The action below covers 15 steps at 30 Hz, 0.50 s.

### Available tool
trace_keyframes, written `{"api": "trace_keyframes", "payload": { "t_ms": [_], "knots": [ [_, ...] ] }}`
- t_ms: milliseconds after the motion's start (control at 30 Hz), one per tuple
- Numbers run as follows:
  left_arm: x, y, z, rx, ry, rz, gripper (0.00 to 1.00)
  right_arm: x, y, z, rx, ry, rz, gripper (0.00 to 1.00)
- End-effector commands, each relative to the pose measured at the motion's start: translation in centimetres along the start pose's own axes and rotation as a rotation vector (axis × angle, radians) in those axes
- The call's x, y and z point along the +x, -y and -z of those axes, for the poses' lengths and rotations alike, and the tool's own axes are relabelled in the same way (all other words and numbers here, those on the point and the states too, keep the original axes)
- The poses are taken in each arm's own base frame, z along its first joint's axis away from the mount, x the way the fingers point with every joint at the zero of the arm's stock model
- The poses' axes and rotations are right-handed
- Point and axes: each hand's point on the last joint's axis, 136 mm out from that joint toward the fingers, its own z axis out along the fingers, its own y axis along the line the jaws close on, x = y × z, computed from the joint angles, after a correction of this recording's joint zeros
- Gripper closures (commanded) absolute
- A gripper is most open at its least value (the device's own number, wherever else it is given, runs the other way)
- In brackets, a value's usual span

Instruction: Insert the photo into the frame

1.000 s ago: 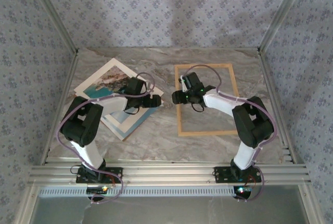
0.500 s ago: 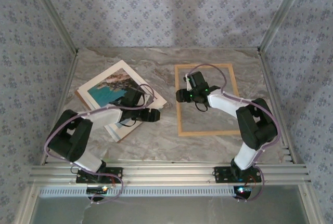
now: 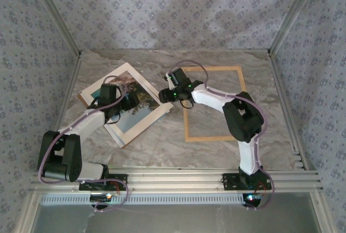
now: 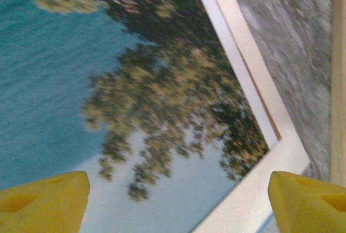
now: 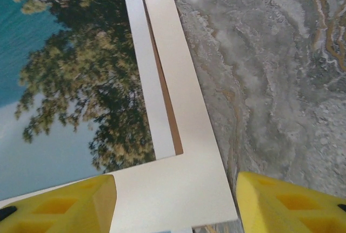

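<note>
The photo (image 3: pixel 139 115) lies flat on the left half of the counter (image 3: pixel 162 146), turned askew to the counter's edges. One corner points toward the far edge and another toward the counter's middle. In the left wrist view the photo (image 4: pixel 162 108) shows turquoise water, dark trees and a pale border. In the right wrist view its bordered corner (image 5: pixel 178 190) lies against the grey marbled counter (image 5: pixel 270 81).

The frame (image 3: pixel 211 138) lies flat on the right half of the counter, its sides roughly parallel to the counter's edges. It is near the photo's middle-pointing corner but apart from it. A strip of its light wood (image 4: pixel 339 81) appears at the right margin of the left wrist view.

The left pincer (image 3: pixel 130 99) is over the photo's middle. Its yellow fingertips (image 4: pixel 43 200) stand wide apart with nothing held between them, and the left pincer (image 4: pixel 178 203) faces the printed trees.

The right pincer (image 3: pixel 164 97) reaches across from the right half of the counter to the photo's corner nearest the frame. The right pincer (image 5: pixel 173 206) has its jaws apart, one fingertip (image 5: pixel 54 206) over the border and the other over bare counter. They straddle the corner without gripping it. Whether either fingertip touches the photo cannot be told.
</note>
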Motion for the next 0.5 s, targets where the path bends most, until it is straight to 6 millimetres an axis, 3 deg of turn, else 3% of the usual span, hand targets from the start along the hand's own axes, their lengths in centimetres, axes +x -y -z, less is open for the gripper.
{"api": "trace_keyframes", "payload": {
  "t_ms": [0, 167, 467],
  "knots": [
    [-0.7, -4.0, 0.6, -0.166, 0.046, 0.053, 0.12, 1.6, 1.3, -1.2, 0.065, -0.095, -0.011, 0.37],
    [-0.3, -8.3, 1.0, -0.275, 0.062, 0.145, 0.1, 2.0, 1.4, -2.8, 0.064, -0.147, -0.025, 0.36],
    [1.9, -10.1, -0.2, -0.311, 0.0, 0.171, 0.08, 3.2, 0.3, -4.4, 0.018, -0.213, -0.041, 0.35]
  ]
}}
